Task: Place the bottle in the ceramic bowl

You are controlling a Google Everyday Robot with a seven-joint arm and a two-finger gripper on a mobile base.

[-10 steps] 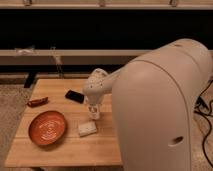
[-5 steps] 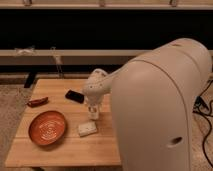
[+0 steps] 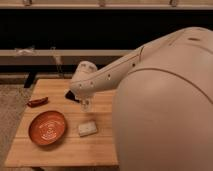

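The ceramic bowl (image 3: 47, 127) is orange-brown and stands empty at the front left of the wooden table (image 3: 70, 150). A small pale object (image 3: 87, 128), apparently a flat box, lies on the table just right of the bowl. My gripper (image 3: 85, 104) hangs below the white wrist, over the middle of the table. It is behind the pale object and well above it, and apart from it.
A red object (image 3: 37, 102) lies near the table's left edge behind the bowl. A black object (image 3: 71, 95) lies behind the gripper. My large white arm housing (image 3: 165, 110) covers the right side. A dark shelf runs behind the table.
The gripper and wrist have shifted slightly to the left. The bowl and the pale object have not moved.
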